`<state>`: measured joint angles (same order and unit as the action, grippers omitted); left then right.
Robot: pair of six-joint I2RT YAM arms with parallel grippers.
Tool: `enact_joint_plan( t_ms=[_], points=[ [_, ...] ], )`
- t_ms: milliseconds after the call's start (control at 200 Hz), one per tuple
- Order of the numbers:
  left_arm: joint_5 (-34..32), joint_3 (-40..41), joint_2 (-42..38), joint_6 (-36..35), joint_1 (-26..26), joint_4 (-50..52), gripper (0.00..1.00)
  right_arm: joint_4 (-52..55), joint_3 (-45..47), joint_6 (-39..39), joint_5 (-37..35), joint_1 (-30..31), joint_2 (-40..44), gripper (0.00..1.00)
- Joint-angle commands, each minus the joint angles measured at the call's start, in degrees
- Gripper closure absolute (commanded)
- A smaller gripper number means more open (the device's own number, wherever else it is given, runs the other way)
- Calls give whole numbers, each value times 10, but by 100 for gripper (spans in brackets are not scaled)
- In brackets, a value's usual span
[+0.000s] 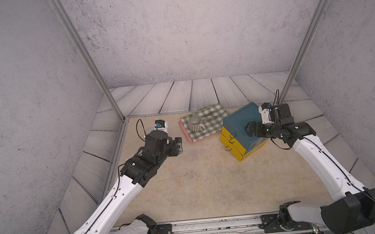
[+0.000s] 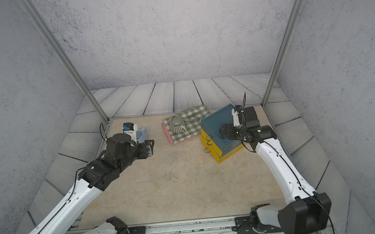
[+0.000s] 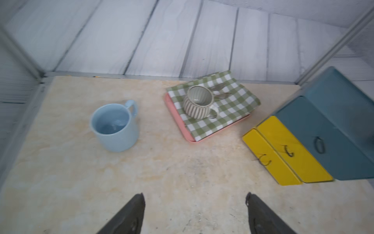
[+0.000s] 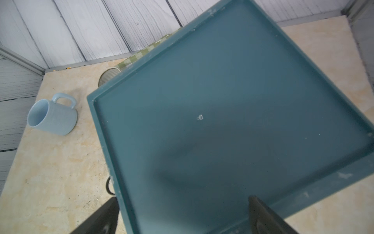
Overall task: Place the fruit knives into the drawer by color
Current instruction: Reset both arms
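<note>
No fruit knives show in any view. The drawer [image 1: 240,123] [image 2: 215,124], a small chest with a teal top and two yellow lower fronts [image 3: 283,145], stands at the right with all three fronts pushed in. My right gripper [image 1: 249,128] [image 4: 183,198] hovers open just over the chest's teal top [image 4: 222,101], one finger past its edge, nothing between the fingers. My left gripper [image 1: 179,144] [image 3: 195,197] hangs open over bare table at the left, holding nothing.
A pale blue mug [image 3: 115,126] [image 4: 52,116] stands at the back left, just beyond my left wrist. A pink tray [image 1: 187,136] with a green checked cloth carries a striped cup [image 1: 195,122] and metal cutlery [image 3: 219,91], next to the chest.
</note>
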<state>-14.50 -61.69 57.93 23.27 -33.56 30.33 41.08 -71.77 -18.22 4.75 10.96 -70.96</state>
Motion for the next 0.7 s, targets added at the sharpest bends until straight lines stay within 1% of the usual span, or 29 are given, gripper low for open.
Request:
enact_joint_plan(
  t_ms=[0,10,20,90,200,310,405,495,611,696],
  points=[
    [-117,38,-32,-38,21,-29,8,66,31,-11,-62,-4,28,1],
    [-123,43,-33,-40,22,-34,2,64,33,-11,-65,-4,31,1],
    [-129,48,-35,-43,24,-40,0,61,35,-11,-67,-4,33,1],
    [-163,86,-49,-73,32,-82,1,43,53,-12,-83,-4,55,1],
    [-212,134,-50,-117,49,-135,1,3,92,-19,-119,-4,97,1],
    [-236,186,-37,-154,73,-217,1,-69,151,-13,-150,-4,160,1],
    [-237,218,-22,-145,98,-270,1,-132,206,7,-166,-3,218,1],
    [-228,248,-19,-146,105,-320,1,-160,240,18,-189,-4,254,1],
    [-242,293,-20,-142,121,-394,1,-158,247,25,-201,-4,257,1],
    [-223,319,-7,-145,150,-440,1,-148,248,24,-199,-4,243,1]
  ],
)
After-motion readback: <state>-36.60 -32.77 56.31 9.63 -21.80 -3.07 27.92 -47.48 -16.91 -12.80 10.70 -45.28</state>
